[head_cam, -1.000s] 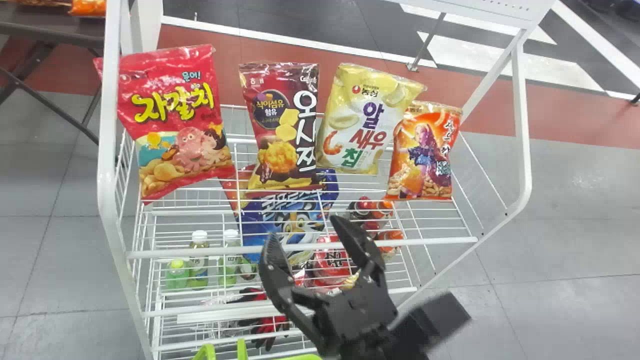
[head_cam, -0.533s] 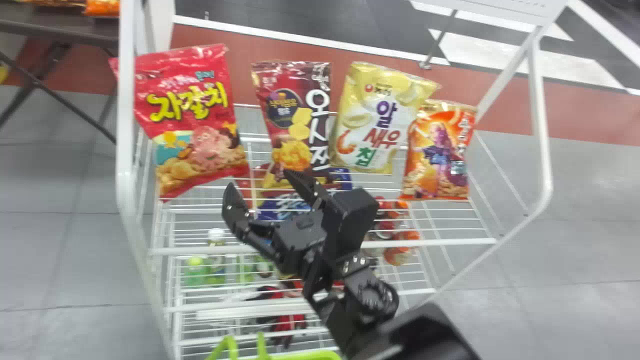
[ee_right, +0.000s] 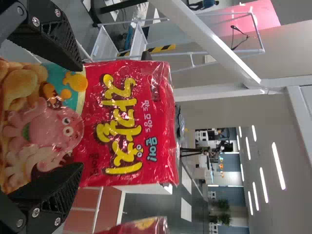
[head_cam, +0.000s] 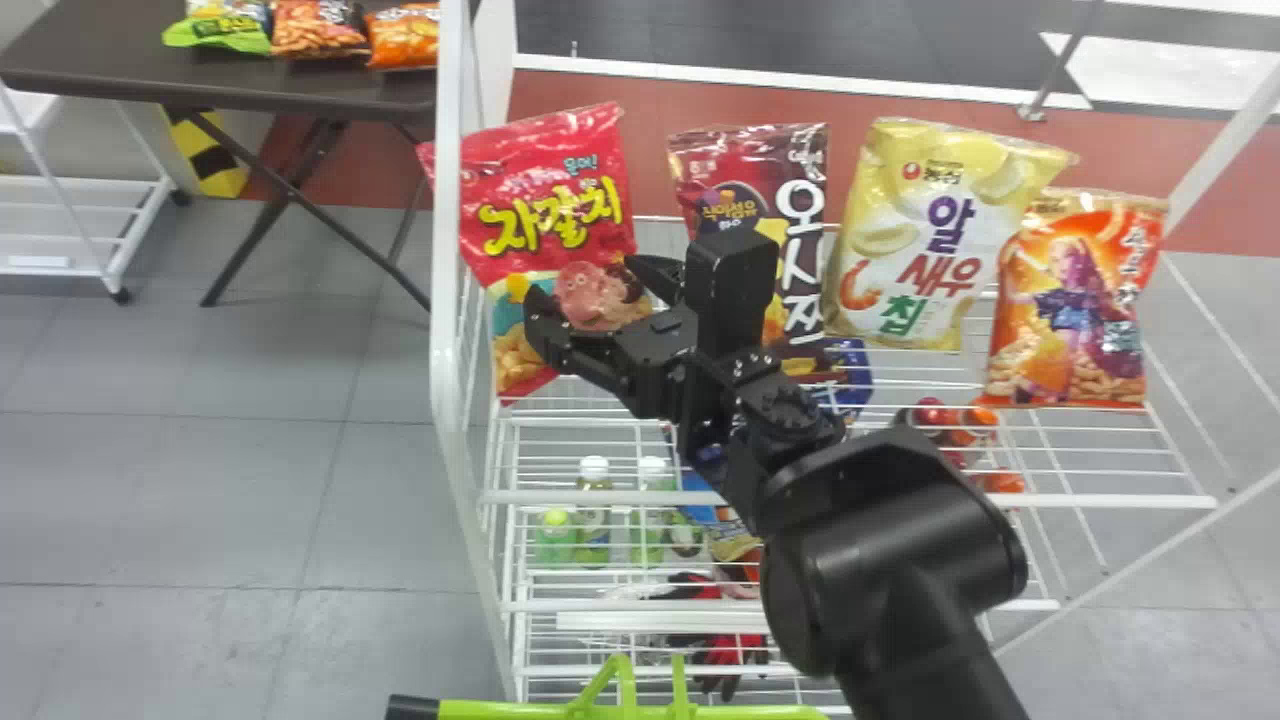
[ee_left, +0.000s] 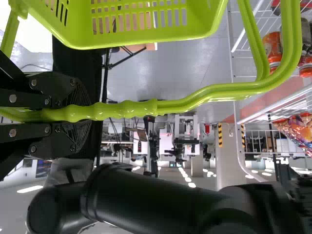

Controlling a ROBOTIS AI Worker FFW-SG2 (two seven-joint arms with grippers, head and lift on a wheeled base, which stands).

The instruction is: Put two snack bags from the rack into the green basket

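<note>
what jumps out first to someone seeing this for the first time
Probably the big red snack bag at the left of the rack, with the right gripper's open fingers on either side of it. Next, the bright green basket, its handle held in the left gripper, and the pale yellow bag standing farther right on the rack.

The head view looks forward and down from the robot's head onto the rack (head_cam: 1100, 501), at moderate range. The left wrist view looks from close beside the handle (ee_left: 129, 109) of the green basket (ee_left: 209, 19) into the room. The right wrist view faces the red snack bag (ee_right: 156, 112) at close range, with ceiling lights (ee_right: 278, 165) beyond. Head and right wrist views share that bag; head and left wrist views share the basket and rack.
</note>
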